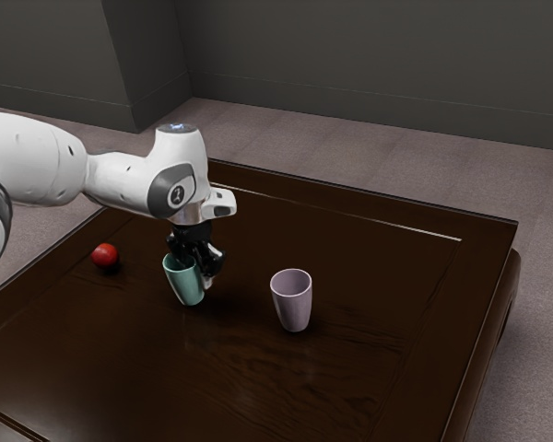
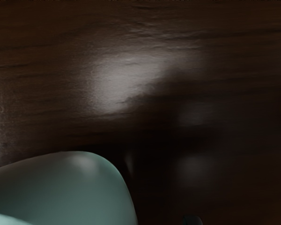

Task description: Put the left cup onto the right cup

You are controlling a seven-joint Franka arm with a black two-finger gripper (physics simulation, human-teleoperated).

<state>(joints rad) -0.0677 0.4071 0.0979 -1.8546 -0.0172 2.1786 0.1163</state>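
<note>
Here the gripper (image 1: 196, 266) clenches the green cup (image 1: 184, 282) by its rim, tilted and seemingly just clear of the table (image 1: 369, 387), likely for carrying toward the purple cup (image 1: 291, 299), apart at the exterior view's right.

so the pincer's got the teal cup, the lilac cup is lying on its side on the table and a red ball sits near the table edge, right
Not quite. The lilac cup is not on its side: the exterior view shows it standing upright on the table, open end up. The rest holds: the pincer grips the teal cup, and the red ball sits near the table edge.
</note>
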